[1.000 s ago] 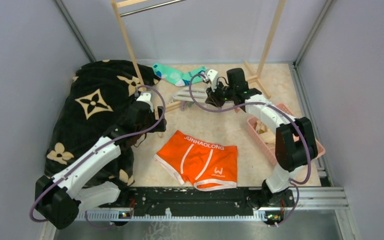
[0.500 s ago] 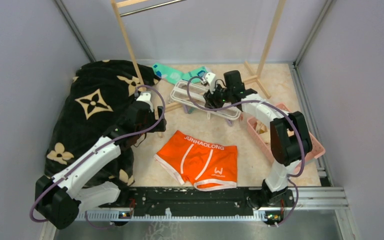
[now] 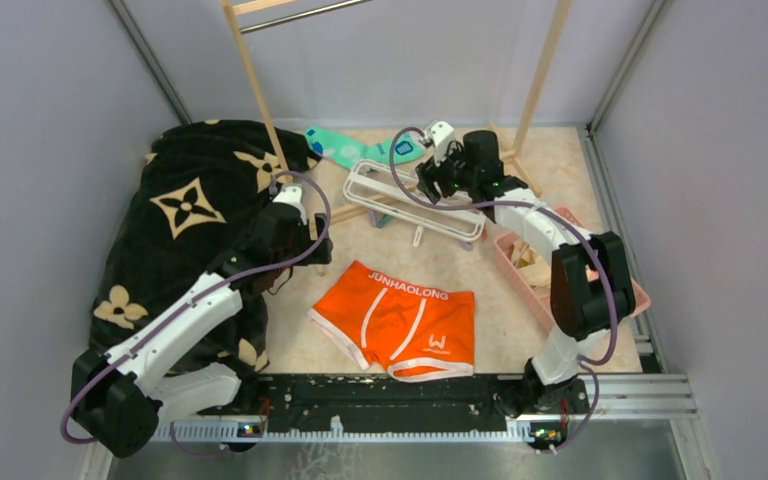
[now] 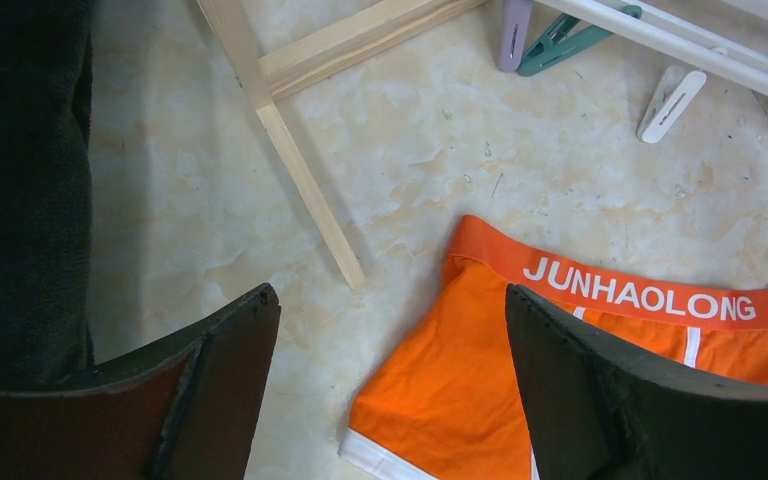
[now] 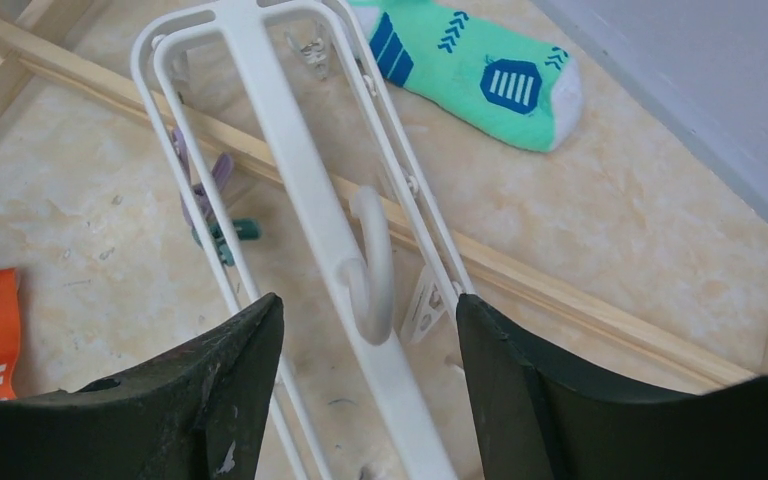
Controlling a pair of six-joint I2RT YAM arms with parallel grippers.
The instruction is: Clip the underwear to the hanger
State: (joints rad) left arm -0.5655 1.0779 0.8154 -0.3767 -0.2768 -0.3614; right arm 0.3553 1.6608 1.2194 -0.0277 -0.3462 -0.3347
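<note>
The orange underwear [image 3: 400,320] lies flat on the floor in front of the arms, its lettered waistband facing the back. The white hanger [image 3: 410,200] lies flat behind it, with purple and teal clips [image 5: 215,215] beneath its frame. My right gripper [image 3: 432,178] hovers open above the hanger [image 5: 300,170]; the hook [image 5: 372,260] shows between its fingers, untouched. My left gripper [image 3: 305,248] stands open over the bare floor between the blanket and the underwear, holding nothing. The hanger's edge and clips [image 4: 550,40] show at the top of the left wrist view.
A black blanket with tan flowers [image 3: 190,210] fills the left side. A teal sock [image 3: 355,150] lies at the back by the wooden rack [image 3: 260,90], whose foot bars [image 4: 310,180] run along the floor. A pink basket [image 3: 530,270] sits at the right. Grey walls enclose everything.
My right gripper has opened, let go of the hanger and moved toward the back. The hanger now lies flat. The left arm has not moved.
</note>
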